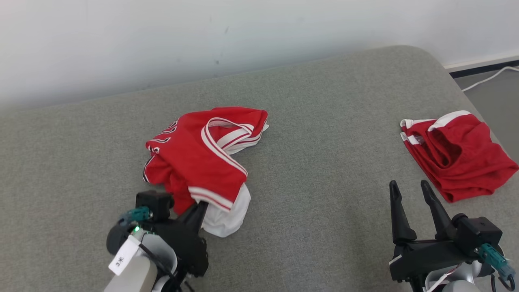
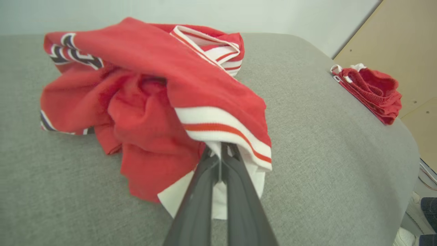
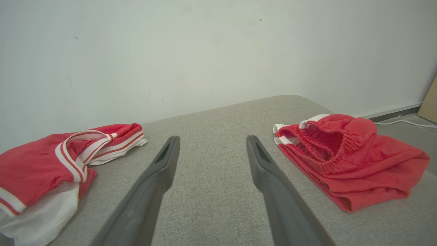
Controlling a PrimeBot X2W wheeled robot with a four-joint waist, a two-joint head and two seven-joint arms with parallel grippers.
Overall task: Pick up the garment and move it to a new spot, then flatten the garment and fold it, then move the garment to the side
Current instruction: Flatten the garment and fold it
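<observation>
Red with white-and-red striped trim, the garment [image 1: 198, 158] lies crumpled on the grey padded surface [image 1: 324, 194], left of its middle and closer to the far edge than to the near one. Its white lining spills out at the near end. There the left hand [image 1: 199, 211] has its fingers pressed together on the striped hem; the left wrist view shows white cloth pinched between them.

From that grip the heap runs away from the left hand toward the far edge, so its long axis lies roughly in line with the fingers. A lift would likely hang the cloth from this one point.

The right hand [image 1: 409, 186] is well apart from the garment, near the right edge, with its fingers spread and nothing between them. The left arm is plainly the nearer one.

Counted: two red pieces of clothing, the held garment and the shorts [image 1: 458, 158] near the right edge, and two hands.
</observation>
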